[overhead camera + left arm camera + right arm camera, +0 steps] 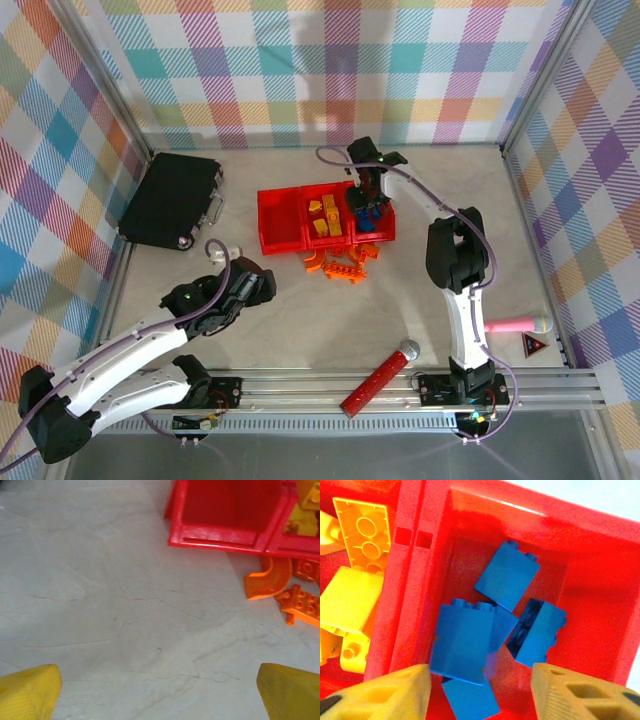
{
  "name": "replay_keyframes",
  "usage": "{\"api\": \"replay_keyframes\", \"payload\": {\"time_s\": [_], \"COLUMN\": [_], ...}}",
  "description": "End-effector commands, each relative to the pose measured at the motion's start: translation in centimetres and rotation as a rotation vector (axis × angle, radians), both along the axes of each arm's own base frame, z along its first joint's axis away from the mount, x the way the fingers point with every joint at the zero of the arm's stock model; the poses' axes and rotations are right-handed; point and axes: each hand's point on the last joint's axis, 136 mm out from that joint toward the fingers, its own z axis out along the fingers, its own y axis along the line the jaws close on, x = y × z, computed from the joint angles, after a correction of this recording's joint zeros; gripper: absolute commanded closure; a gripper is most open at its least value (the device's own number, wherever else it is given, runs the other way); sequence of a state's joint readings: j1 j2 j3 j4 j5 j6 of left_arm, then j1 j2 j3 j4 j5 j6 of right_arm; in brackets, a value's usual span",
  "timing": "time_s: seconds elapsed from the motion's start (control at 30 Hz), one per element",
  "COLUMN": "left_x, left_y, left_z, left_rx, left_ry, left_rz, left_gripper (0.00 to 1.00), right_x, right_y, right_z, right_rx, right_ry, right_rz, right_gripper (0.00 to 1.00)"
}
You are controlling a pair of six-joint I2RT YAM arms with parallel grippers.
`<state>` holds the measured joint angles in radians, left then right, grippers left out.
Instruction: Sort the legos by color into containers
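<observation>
Jaws apart, the right gripper [477,677] hovers over the red bin [590,555] at frame centre collecting blue bricks [507,577]; the left gripper [157,680], likewise spread, faces unsorted orange bricks [300,605] at upper right.

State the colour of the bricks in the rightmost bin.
Blue bricks, clearest in the right wrist view.

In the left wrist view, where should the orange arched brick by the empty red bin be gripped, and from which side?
Probably from above, gripping the orange arched brick at its lower-left end. That end points onto bare table; the other end sits close to the wall of the red bin and the other orange bricks, leaving the jaws little room.
</observation>
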<state>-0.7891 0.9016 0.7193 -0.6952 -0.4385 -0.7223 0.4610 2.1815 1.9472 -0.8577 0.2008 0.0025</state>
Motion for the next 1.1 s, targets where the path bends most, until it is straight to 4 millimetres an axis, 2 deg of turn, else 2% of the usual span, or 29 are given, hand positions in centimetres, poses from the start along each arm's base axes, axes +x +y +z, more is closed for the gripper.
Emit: {"api": "replay_keyframes", "payload": {"time_s": [0.0, 0.1, 0.2, 0.3, 0.4, 0.5, 0.63, 0.73, 0.9, 0.97, 1.07], "left_x": [0.7, 1.1, 1.1, -0.8, -2.8, -3.1, -1.9, -1.1, 0.7, 2.4, 4.0], "left_y": [-2.2, -4.6, -7.9, -12.5, -15.5, -17.4, -19.9, -20.5, -18.7, -19.1, -20.0], "left_z": [0.1, -0.6, -1.3, -2.6, -3.3, -2.9, -1.3, -1.4, -3.8, -4.1, -4.2], "left_rx": [-0.025, 0.012, 0.072, 0.073, 0.098, 0.151, 0.242, 0.314, 0.59, 0.658, 0.72], "left_ry": [-0.009, 0.005, 0.013, 0.062, 0.082, 0.044, -0.053, -0.066, 0.097, 0.062, 0.029], "left_rz": [-0.102, -0.236, -0.439, -0.781, -1.044, -1.23, -1.421, -1.543, -1.811, -1.848, -1.903], "left_gripper": [0.0, 0.0, 0.0, 0.0, 0.0, 0.0, 0.0, 0.0, 0.0, 0.0, 0.03], "right_x": [0.2, -0.5, -1.9, -3.7, -5.8, -8.1, -11.0, -13.4, -16.8, -17.8, -18.9], "right_y": [-0.3, -0.4, -1.0, -2.1, -3.6, -5.4, -7.3, -8.3, -10.1, -10.7, -11.3], "right_z": [2.6, 3.8, 5.4, 7.0, 8.2, 8.6, 8.3, 7.8, 7.1, 6.5, 5.5], "right_rx": [0.016, 0.032, 0.058, 0.108, 0.165, 0.199, 0.237, 0.26, 0.29, 0.305, 0.307], "right_ry": [-0.037, -0.034, -0.061, -0.103, -0.125, -0.132, -0.13, -0.126, -0.154, -0.159, -0.14], "right_rz": [-0.003, -0.006, -0.02, -0.053, -0.096, -0.132, -0.183, -0.215, -0.263, -0.287, -0.303], "right_gripper": [0.36, 0.35, 0.33, 0.31, 0.31, 0.3, 0.29, 0.28, 0.26, 0.25, 0.25]}}
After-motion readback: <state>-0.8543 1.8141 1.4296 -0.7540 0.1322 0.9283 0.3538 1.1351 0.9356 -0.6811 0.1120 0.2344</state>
